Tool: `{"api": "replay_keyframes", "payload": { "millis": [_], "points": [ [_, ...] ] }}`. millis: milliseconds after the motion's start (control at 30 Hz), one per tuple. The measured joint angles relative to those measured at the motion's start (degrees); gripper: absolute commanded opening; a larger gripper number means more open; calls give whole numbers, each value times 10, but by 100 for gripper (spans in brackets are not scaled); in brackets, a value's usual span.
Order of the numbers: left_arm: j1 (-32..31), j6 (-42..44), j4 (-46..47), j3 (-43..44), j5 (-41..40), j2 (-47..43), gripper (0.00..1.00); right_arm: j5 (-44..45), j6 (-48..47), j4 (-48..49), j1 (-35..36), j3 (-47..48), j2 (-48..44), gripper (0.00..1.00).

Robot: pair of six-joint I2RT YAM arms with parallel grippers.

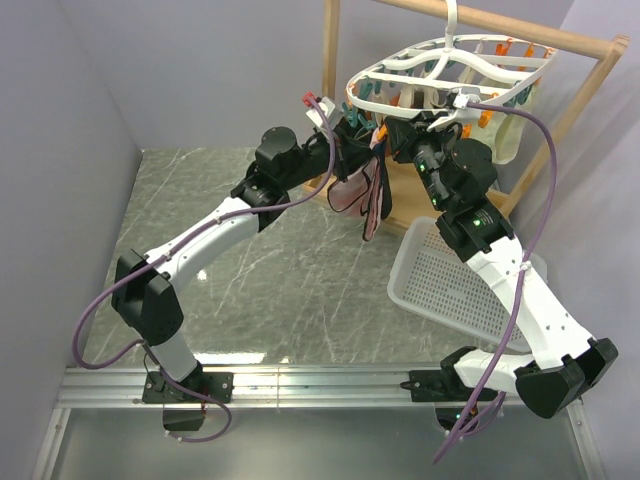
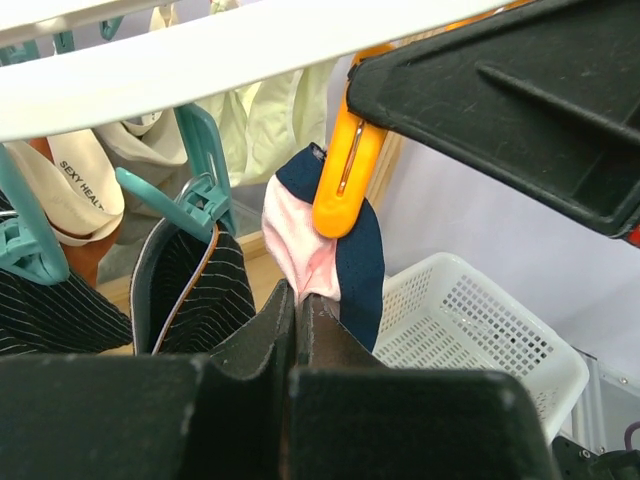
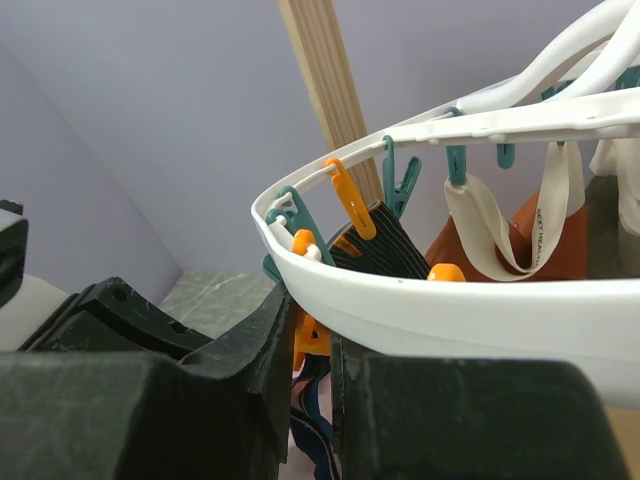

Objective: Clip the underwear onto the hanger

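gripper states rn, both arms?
left gripper: closed, holding the underwear.
right gripper: closed around an orange peg of the hanger.

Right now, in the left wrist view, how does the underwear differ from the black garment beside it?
The underwear is pale pink with navy edging; the black garment is pinstriped with tan trim. The underwear meets an orange peg; the black garment hangs from a teal peg. The left gripper pinches the underwear, not the black garment. Both sit under the hanger.
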Motion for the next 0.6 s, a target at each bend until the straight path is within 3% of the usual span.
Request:
{"api": "replay_keyframes", "payload": {
  "millis": [600],
  "points": [
    [-3,-15,20,30,0,23,0,-7,2,-2,-4,0,0,1]
  ]
}}
